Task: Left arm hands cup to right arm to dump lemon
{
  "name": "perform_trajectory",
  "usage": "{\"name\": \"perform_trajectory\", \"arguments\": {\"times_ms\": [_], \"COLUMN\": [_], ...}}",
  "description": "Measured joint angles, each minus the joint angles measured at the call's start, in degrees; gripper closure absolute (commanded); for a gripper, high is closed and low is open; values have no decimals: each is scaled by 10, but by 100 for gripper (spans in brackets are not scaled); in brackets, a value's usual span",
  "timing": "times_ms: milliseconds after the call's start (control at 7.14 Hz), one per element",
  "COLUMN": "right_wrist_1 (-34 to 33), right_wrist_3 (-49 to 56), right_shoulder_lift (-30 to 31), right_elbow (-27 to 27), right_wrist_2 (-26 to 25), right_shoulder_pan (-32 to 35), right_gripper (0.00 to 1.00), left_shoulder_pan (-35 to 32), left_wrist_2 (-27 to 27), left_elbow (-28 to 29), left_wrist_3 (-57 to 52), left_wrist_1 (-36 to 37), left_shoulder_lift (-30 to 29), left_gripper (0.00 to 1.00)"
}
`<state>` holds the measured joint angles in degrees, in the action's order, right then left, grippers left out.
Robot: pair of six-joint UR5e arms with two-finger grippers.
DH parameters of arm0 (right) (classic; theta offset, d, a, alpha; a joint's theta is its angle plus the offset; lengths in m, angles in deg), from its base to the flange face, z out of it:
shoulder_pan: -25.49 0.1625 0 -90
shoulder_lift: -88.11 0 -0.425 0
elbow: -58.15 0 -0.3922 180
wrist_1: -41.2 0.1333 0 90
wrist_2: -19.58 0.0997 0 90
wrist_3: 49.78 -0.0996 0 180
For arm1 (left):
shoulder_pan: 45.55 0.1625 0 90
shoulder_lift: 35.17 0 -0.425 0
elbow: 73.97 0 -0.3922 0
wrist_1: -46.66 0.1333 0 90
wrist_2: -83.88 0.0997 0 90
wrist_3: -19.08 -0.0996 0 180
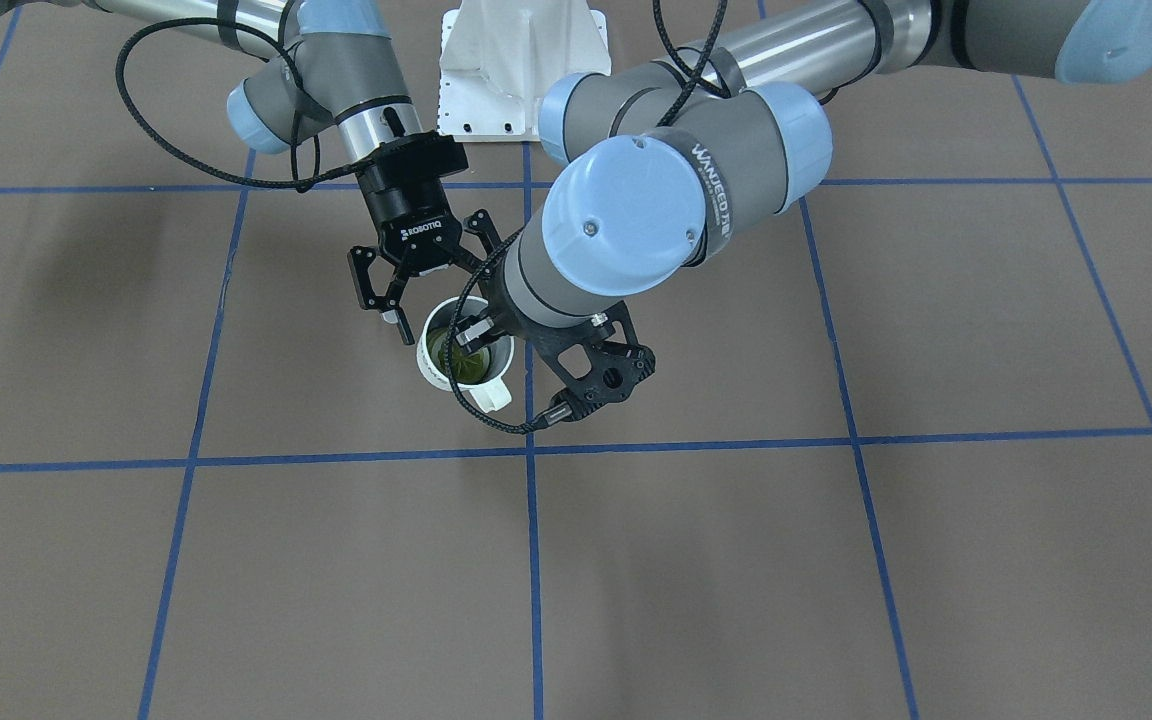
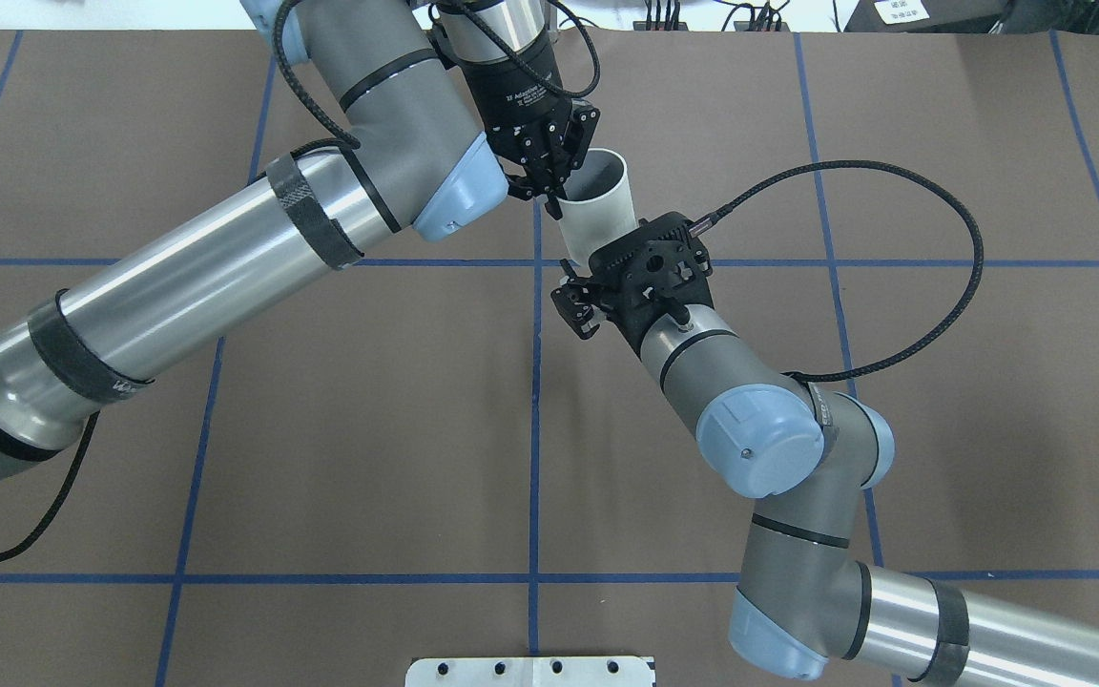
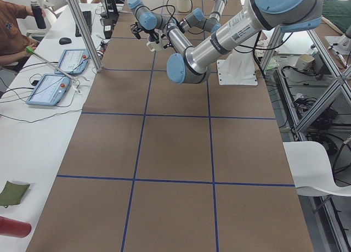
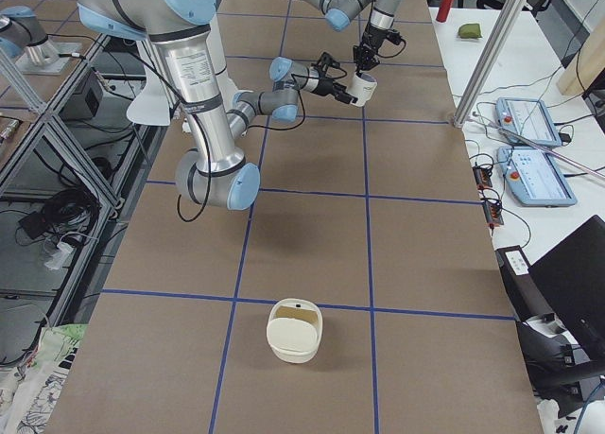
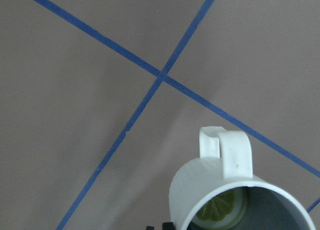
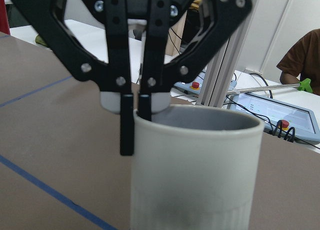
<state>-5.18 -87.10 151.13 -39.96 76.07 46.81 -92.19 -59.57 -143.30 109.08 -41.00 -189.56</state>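
Observation:
The white cup [image 2: 597, 196] hangs upright above the table. My left gripper [image 2: 549, 194] is shut on its rim, one finger inside and one outside, as the right wrist view shows [image 6: 133, 115]. The lemon [image 5: 220, 210], a yellow-green slice, lies on the cup's grey bottom and shows in the front view too [image 1: 471, 362]. The cup's handle [image 5: 225, 147] points away from the left wrist. My right gripper [image 1: 444, 295] stands open just beside the cup's body [image 6: 195, 170], level with its side. I cannot tell whether its fingers touch the wall.
A white lidded container [image 4: 294, 330] sits on the brown table nearer the right end. The white arm mount [image 1: 521, 70] stands behind the two grippers. Tablets and a person are at the side bench [image 3: 52, 87].

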Motion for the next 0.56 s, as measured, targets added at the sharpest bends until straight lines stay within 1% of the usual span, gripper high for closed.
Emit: {"name": "perform_trajectory", "arguments": {"times_ms": [561], "right_wrist_1": [3], "right_wrist_3": [-1], "right_shoulder_lift": [2], "right_elbow": [1], "right_wrist_2": [0], "right_shoulder_pan": [3], "right_gripper": [1], "left_shoulder_pan": [1], "left_wrist_2": [-3], "left_elbow": [-8], "left_wrist_3": [1], "left_wrist_1": [9], "left_shoulder_lift": [0], "left_gripper": [100]}}
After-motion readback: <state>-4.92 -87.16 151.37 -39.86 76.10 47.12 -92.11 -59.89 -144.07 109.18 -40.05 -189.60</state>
